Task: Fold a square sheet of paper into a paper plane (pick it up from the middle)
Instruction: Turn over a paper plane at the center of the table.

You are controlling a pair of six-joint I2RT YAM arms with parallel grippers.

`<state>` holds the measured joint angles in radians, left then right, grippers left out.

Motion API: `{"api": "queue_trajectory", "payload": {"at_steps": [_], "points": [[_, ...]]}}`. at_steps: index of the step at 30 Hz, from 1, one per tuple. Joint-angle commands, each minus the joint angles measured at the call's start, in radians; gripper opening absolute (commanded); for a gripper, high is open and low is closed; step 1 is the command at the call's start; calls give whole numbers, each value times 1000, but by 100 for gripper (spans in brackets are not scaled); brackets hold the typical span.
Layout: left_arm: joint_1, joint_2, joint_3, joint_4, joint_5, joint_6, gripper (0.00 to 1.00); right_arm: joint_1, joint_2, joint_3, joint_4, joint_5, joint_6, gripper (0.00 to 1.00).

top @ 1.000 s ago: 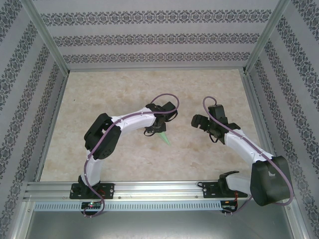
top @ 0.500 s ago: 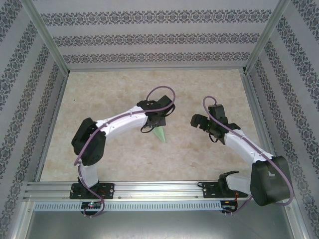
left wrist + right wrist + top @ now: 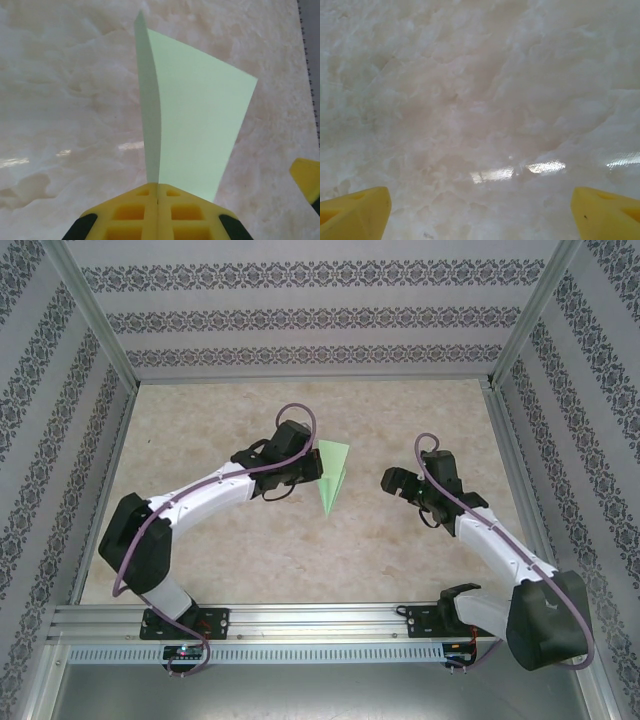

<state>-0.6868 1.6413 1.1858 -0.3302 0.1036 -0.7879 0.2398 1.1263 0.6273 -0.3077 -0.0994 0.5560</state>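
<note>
The left gripper point(image 3: 311, 467) is clamped shut on the pale green paper plane point(image 3: 333, 476). It pinches the dart along its centre crease so that the folded layers cannot spring apart. From the left wrist, the paper juts straight out ahead of the yellow fingertips point(image 3: 130, 212). One layer stands edge-on to the left of the pinch and the other fans out to the right. The whole dart appears to be held clear of the marbled table point(image 3: 60, 100). A grip at the crease leaves both wings free to be worked on, which is likely why the hold sits there.

The right gripper point(image 3: 392, 480) waits across from the left, beyond the plane's far side and apart from the paper. Its jaws are spread wide and carry nothing, with bare tabletop between its own fingertips point(image 3: 355, 207). That open, level stance reads as readiness to take the plane or press down a wing. The folding itself looks close to finished.
</note>
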Motion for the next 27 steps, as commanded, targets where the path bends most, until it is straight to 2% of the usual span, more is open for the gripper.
{"api": "queue_trajectory", "payload": {"at_steps": [1, 3, 5, 8, 11, 18, 27], "points": [[24, 55, -66, 256, 196, -31, 0, 14, -38, 27, -18, -48, 82, 85], [39, 83, -124, 374, 241, -80, 0, 53, -36, 36, -30, -45, 105, 75], [51, 117, -188, 519, 295, -134, 0, 114, -27, 40, -20, -42, 144, 71], [60, 153, -240, 608, 319, -173, 0, 224, 10, 49, 22, -25, 192, 64], [70, 169, -275, 620, 318, -175, 0, 318, 81, 85, 27, 18, 224, 57], [92, 161, -355, 617, 288, -161, 0, 436, 266, 169, 47, 32, 261, 37], [103, 161, -374, 616, 292, -145, 0, 498, 392, 260, 28, 23, 245, 30]]}}
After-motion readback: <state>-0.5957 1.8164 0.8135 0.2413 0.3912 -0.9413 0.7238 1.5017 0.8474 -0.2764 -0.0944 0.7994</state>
